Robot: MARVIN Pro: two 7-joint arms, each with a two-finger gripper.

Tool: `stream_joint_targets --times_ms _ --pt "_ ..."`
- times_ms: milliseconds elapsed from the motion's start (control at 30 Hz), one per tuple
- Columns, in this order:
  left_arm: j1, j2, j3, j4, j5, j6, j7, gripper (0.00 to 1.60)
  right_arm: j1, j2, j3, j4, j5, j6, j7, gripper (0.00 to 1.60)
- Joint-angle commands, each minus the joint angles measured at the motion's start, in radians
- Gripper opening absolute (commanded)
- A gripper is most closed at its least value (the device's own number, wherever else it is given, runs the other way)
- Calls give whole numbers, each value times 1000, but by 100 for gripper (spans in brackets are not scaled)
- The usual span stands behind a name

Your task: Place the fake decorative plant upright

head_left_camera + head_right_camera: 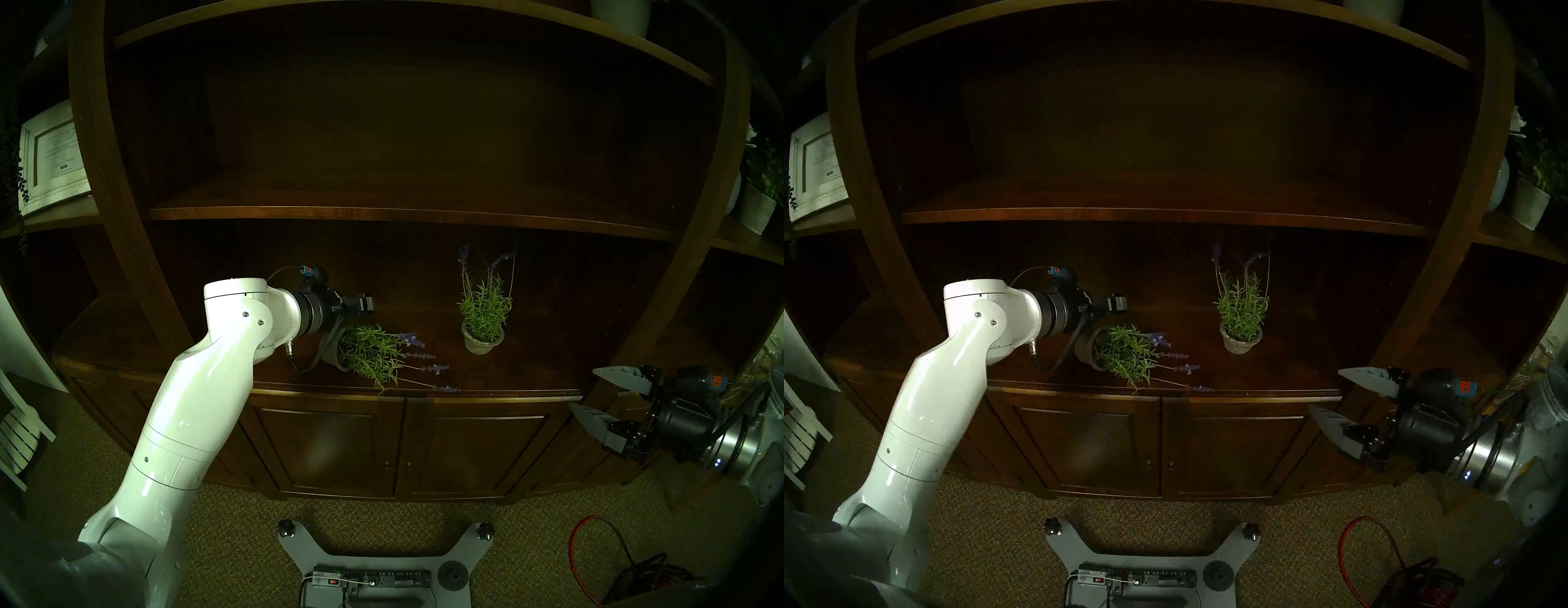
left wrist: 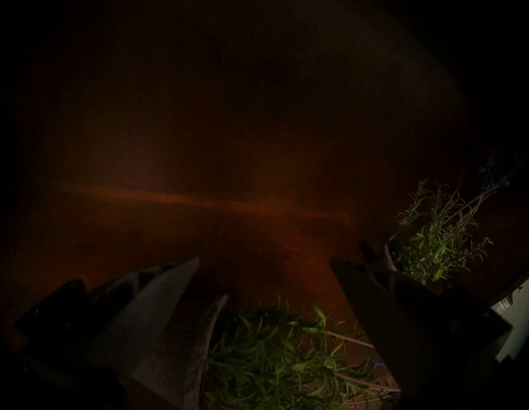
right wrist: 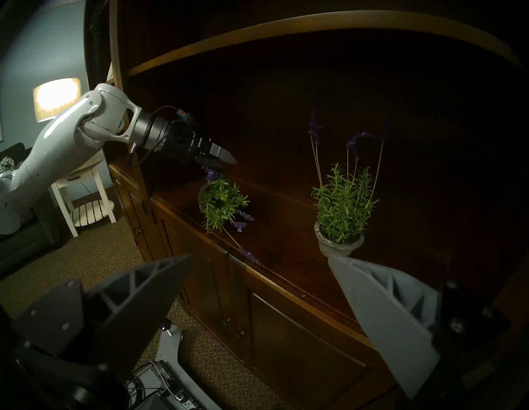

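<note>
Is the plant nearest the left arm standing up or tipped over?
Tipped over. The plant lies on its side on the wooden shelf, flower stems pointing along the front edge.

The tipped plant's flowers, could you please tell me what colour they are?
Purple, on the tipped plant; clearest in the head view.

Tipped plant: green needle foliage, purple flower spikes, grey speckled pot. Upright plant has the same green and purple in a grey pot; cabinet dark reddish-brown wood. Left arm glossy white, right gripper fingers grey, carpet probably olive-tan speckled.
</note>
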Motion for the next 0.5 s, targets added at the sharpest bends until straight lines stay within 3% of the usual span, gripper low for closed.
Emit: stream_joint_targets --times_ms 0,300,333,467 --pt "15 17 -31 -105 -11 11 3 160 0 1 1 -1 2 -15 4 160" --pt "117 63 -50 -233 -21 21 -3 160 -9 -4 1 1 9 -15 16 160" --pt "103 66 -40 -200 -19 21 -11 160 -10 -5 1 1 9 -15 17 160" --pt "164 92 -53 -259 -11 21 -1 160 -12 -7 1 1 12 -15 23 160"
